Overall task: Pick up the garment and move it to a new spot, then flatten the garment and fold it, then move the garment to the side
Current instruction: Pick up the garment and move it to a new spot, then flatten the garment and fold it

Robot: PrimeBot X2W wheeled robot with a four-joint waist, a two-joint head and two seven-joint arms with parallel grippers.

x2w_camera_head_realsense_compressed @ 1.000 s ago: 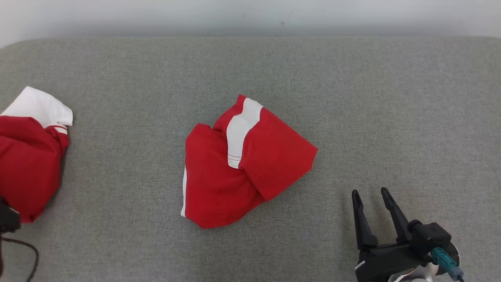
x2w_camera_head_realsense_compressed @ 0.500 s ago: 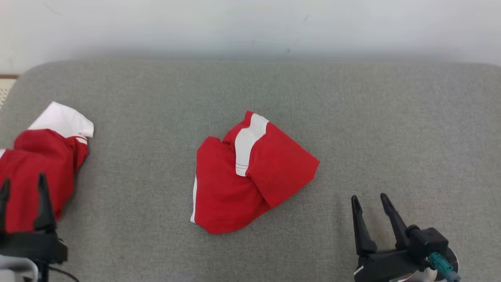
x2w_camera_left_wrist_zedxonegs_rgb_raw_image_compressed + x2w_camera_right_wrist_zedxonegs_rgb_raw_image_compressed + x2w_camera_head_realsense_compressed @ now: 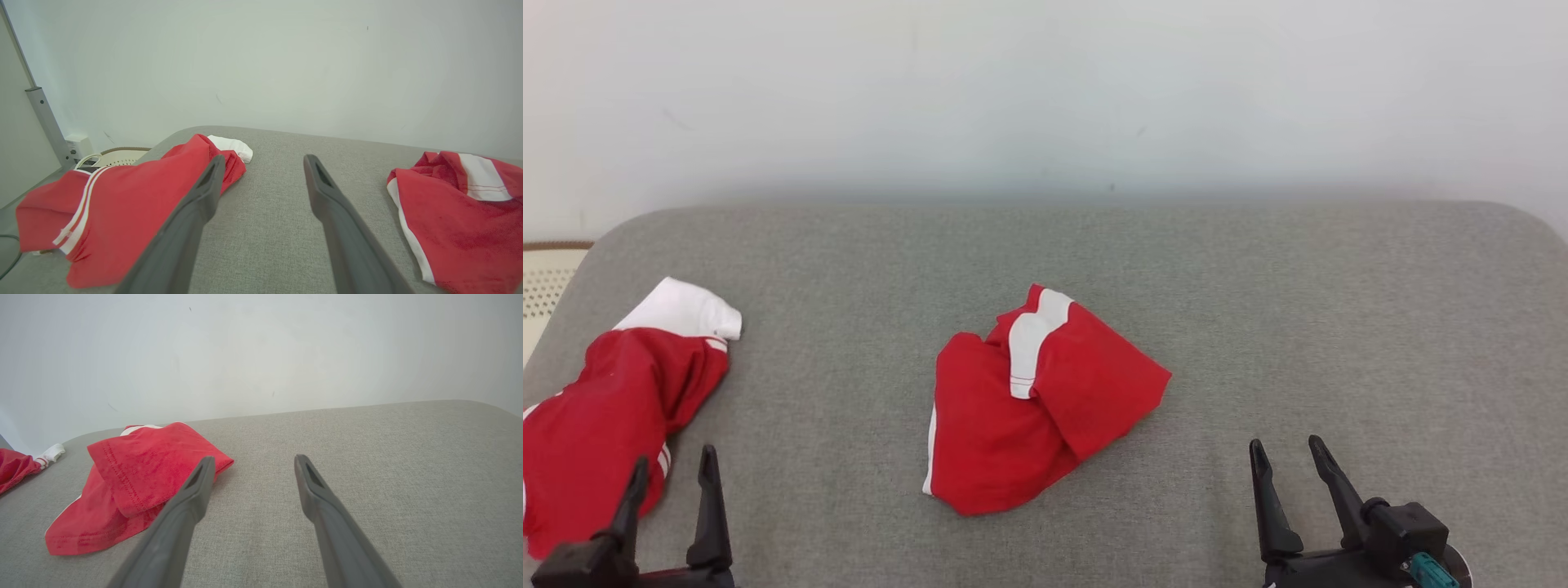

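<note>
No readable text, label, brand, number or sign in any view.

Bright, even, diffuse light; soft shadow along wall [image 3: 1045,122] base, faint under centre garment [image 3: 1045,408]; wrist views wide-angle, edges stretched.

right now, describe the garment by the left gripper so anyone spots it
On the grey padded surface, go to its left end, by the left gripper. That red garment lies long and rumpled with a white tip, unlike the compact middle garment.
</note>
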